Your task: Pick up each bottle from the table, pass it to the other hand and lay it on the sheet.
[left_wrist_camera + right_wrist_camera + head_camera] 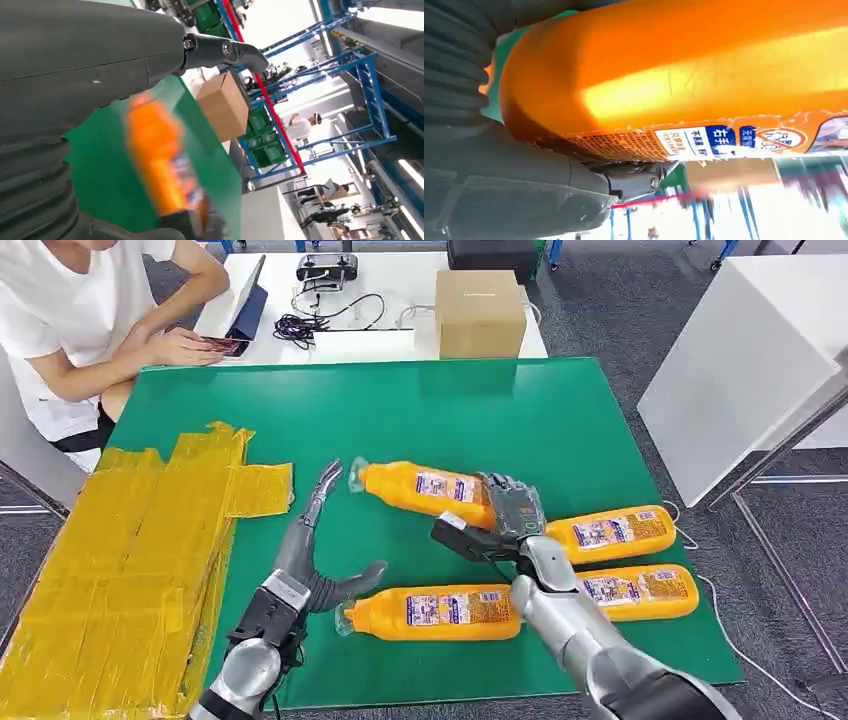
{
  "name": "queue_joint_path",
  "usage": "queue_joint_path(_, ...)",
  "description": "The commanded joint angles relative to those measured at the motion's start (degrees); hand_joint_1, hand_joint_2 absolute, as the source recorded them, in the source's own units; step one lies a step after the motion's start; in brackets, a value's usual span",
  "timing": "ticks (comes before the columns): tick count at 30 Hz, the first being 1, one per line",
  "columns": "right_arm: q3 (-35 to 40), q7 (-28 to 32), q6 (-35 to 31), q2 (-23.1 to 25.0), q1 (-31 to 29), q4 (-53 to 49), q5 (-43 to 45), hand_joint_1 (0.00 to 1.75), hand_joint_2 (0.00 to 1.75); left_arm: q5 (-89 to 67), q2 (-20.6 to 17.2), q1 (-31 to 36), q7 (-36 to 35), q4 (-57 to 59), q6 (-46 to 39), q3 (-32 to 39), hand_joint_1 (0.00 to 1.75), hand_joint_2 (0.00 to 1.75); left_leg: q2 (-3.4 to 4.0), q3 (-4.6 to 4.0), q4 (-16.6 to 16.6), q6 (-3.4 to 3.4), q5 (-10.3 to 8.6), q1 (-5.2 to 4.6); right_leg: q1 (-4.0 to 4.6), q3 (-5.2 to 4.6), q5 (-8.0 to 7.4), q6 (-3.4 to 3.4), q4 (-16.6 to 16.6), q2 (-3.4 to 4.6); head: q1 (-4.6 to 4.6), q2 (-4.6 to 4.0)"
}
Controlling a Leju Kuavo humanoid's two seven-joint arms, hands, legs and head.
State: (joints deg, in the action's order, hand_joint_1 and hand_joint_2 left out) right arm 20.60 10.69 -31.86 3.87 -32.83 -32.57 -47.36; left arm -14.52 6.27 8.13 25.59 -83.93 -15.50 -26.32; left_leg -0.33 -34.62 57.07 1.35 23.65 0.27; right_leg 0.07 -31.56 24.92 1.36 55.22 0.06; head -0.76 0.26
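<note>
Several orange bottles with printed labels are over the green table (pixel 420 410). My right hand (pixel 505 515) grips one orange bottle (pixel 425 485) by its base end, cap pointing left; close up, this held bottle (pixel 684 80) lies against the palm. My left hand (pixel 320 555) is open to the left of that bottle's cap, fingers spread, holding nothing. In the left wrist view a blurred orange bottle (pixel 162 160) lies beyond my left hand (pixel 90 65). A second bottle (pixel 435 612) lies near the front edge, and two more (pixel 615 532) (pixel 640 590) lie at the right. The yellow sheet (pixel 130 570) covers the table's left side.
A cardboard box (pixel 480 312) stands on the white table behind, with cables (pixel 315 325) and a device beside it. A person (pixel 70 320) in a white shirt sits at the far left with a phone. A white panel (pixel 740 360) stands to the right.
</note>
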Motion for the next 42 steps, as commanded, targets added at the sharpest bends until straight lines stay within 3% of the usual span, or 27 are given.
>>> queue_joint_path(1, -12.5, 11.9, 4.9, 3.9, 14.5, -30.7, 21.9, 1.75, 1.75, 7.9, -1.1, 0.4, -1.4, -0.4, 3.6, 1.1, 0.00, 1.75, -0.07, 0.05, 0.0, -0.05, 0.04, 0.02, 0.02, 0.08, 0.06, -0.01, 0.0, -0.07, 0.02, 0.00)
queue_joint_path(6, -9.7, 13.7, 9.1, 4.0, 19.0, -37.8, 29.0, 1.73, 1.75, 10.8, -1.8, 1.2, -2.1, -0.5, 5.9, 1.4, 0.00, 1.75, -0.17, 0.00, 0.0, -0.06, 0.05, 0.03, 0.04, 0.04, 0.10, -0.04, 0.0, -0.13, 0.00, 0.00)
queue_joint_path(12, -3.1, 14.3, 15.9, 4.4, 18.3, -35.1, 32.2, 1.73, 1.75, 24.2, -2.8, 6.2, -8.1, 2.9, 16.4, 2.3, 0.00, 1.75, -0.10, 0.01, -0.1, -0.05, 0.02, 0.01, 0.01, 0.00, 0.08, -0.04, 0.0, -0.07, 0.00, 0.00)
queue_joint_path(20, -2.5, 14.8, 15.4, 4.3, 17.7, -33.7, 32.1, 1.75, 1.75, 24.8, -2.8, 6.5, -8.3, 3.1, 16.6, 2.0, 0.00, 1.75, -0.08, 0.03, -0.1, -0.04, 0.01, 0.02, 0.02, 0.03, 0.06, -0.03, 0.0, -0.06, 0.00, 0.00)
queue_joint_path(29, 7.5, 15.1, 16.6, 6.9, 14.8, -25.1, 28.4, 1.73, 1.75, 28.4, -2.3, 10.0, -9.6, 3.5, 17.5, -0.8, 0.00, 1.75, -0.01, 0.03, -0.1, -0.06, 0.02, 0.03, 0.04, 0.02, 0.05, -0.05, 0.0, -0.01, 0.00, 0.00)
queue_joint_path(30, 8.9, 14.6, 16.7, 7.1, 13.8, -23.1, 27.8, 1.71, 1.75, 28.8, -2.4, 9.9, -9.4, 3.3, 17.5, -1.0, 0.00, 1.75, 0.06, 0.33, -0.1, -0.12, 0.13, 0.06, 0.06, 0.31, 0.14, -0.05, 0.0, 0.03, 0.00, 0.00)
queue_joint_path(31, 9.6, 14.1, 16.7, 7.5, 13.1, -21.5, 27.4, 1.73, 1.75, 28.9, -2.4, 10.0, -9.3, 3.1, 17.6, -1.3, 0.00, 1.75, 0.02, 0.07, 0.0, -0.07, 0.04, 0.06, 0.06, 0.06, 0.05, -0.05, -0.1, 0.02, 0.00, 0.00)
queue_joint_path(37, 10.4, 13.8, 16.4, 7.8, 12.4, -20.0, 26.9, 1.75, 1.75, 29.1, -2.4, 9.9, -9.1, 2.9, 17.6, -1.5, 0.00, 1.75, 0.08, 0.35, -0.1, -0.08, 0.13, 0.05, 0.05, 0.34, 0.14, -0.01, -0.1, 0.00, 0.00, 0.00)
queue_joint_path(41, 10.4, 13.8, 16.4, 7.8, 12.4, -20.0, 26.9, 1.75, 1.75, 29.1, -2.4, 9.9, -9.1, 2.9, 17.6, -1.5, 0.00, 1.75, -0.03, 0.09, -0.1, -0.05, 0.05, 0.04, 0.03, 0.09, 0.09, -0.02, -0.1, -0.03, 0.00, 0.00)
queue_joint_path(42, 10.9, 13.6, 16.3, 7.7, 11.9, -19.1, 26.5, 1.75, 1.75, 29.3, -2.4, 9.8, -8.9, 2.8, 17.8, -1.6, 0.00, 1.75, 0.02, 0.39, -0.1, -0.07, 0.18, 0.05, 0.05, 0.41, 0.19, 0.01, -0.1, -0.01, -0.02, 0.00)
